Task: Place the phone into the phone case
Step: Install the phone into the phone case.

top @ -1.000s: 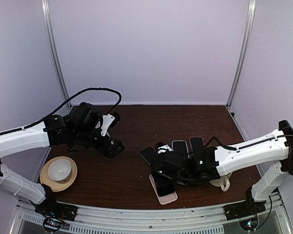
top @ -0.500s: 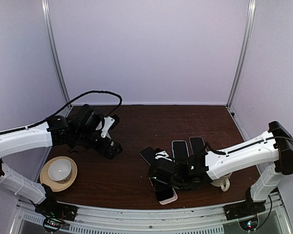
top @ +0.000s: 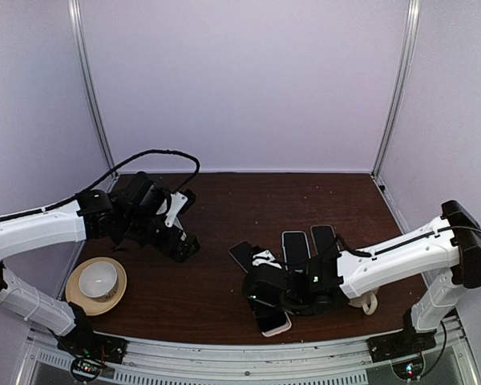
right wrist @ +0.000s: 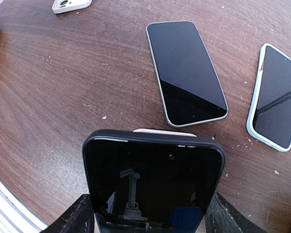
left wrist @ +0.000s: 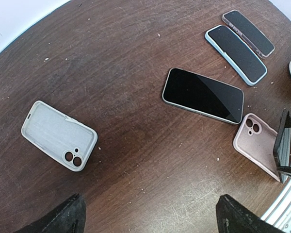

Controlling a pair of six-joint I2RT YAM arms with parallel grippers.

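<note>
My right gripper (right wrist: 150, 217) is shut on a black phone (right wrist: 153, 179), gripping it across its width. The phone stands steeply tilted over the pink phone case (right wrist: 165, 130), of which only a thin edge shows past the phone's top. From the left wrist view the phone (left wrist: 283, 145) appears edge-on above the pink phone case (left wrist: 257, 141). In the top view the right gripper (top: 264, 295) hovers over that case (top: 276, 324) near the table's front. My left gripper (left wrist: 148, 218) is open over bare wood, apart from a white empty case (left wrist: 59, 135).
A bare dark phone (left wrist: 203, 95) lies flat beside the pink case, with a blue-cased phone (left wrist: 236, 53) and another cased phone (left wrist: 248, 32) beyond it. A cup on a saucer (top: 97, 282) sits at the front left. A mug (top: 367, 301) stands by the right arm.
My right gripper has carried the phone a little lower over the pink case. The left arm has barely shifted.
</note>
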